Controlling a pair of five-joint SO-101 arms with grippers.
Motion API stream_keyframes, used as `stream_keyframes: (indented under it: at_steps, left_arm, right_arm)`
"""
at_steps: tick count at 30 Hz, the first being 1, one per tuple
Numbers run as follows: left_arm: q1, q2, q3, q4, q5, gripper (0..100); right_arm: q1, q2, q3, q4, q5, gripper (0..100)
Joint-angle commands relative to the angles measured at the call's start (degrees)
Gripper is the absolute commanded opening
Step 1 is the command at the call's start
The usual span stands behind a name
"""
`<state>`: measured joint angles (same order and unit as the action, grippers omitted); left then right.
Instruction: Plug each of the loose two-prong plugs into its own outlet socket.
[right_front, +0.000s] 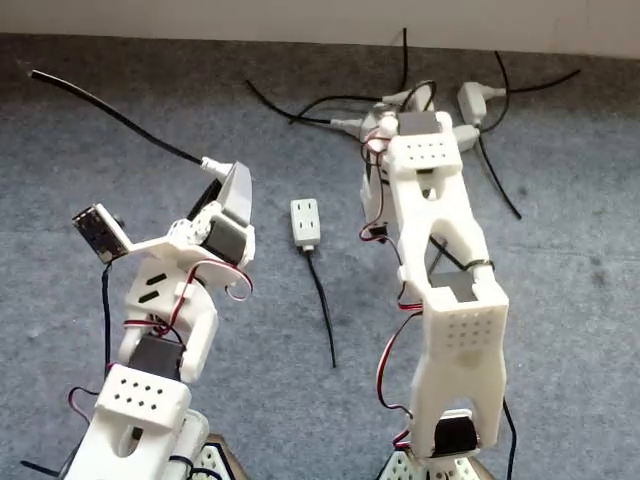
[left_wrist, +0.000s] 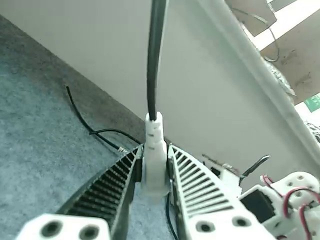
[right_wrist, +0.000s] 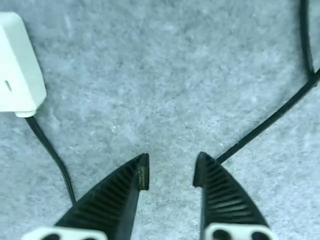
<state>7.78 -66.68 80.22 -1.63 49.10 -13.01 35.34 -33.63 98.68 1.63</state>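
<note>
plug (left_wrist: 152, 172) prongs: hidden inside closed left gripper (left_wrist: 155, 149) | white block (right_wrist: 17, 65): cut off by picture edge | far plugs (right_front: 472, 98): lie partly behind right arm (right_front: 440, 230)

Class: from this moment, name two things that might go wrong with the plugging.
The left gripper clamps the plug while its cord trails; cord drag may twist the plug off line. The outlet block lies loose on the carpet, the right gripper open, apart from it, so a push may slide it.
</note>
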Motion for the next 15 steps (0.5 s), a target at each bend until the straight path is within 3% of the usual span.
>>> stream_keyframes:
  at_steps: [1, 5, 7, 11, 15]
  left_arm:
    - [2.95, -1.1, 0.13, -2.9, 0.53, 1]
    - [11.12, -1.1, 6.2, -10.73, 0.88, 1]
    - [13.41, -1.1, 10.07, -20.31, 1.05, 1]
    - [14.11, -1.01, 16.92, -40.18, 9.23, 1]
    - [11.65, -0.66, 16.31, -39.3, 15.74, 1]
  right_arm:
    - [1.54, -1.36, -3.47, 2.07, -0.09, 4.3]
    - [2.51, -1.89, -3.74, 2.15, -1.85, 1.5]
    - [2.51, -3.56, -3.3, 2.15, -2.9, 1.4]
    - [2.42, -8.48, -2.95, 2.15, -3.16, 0.6]
    - [2.24, -14.55, 1.89, 1.71, -3.25, 0.6]
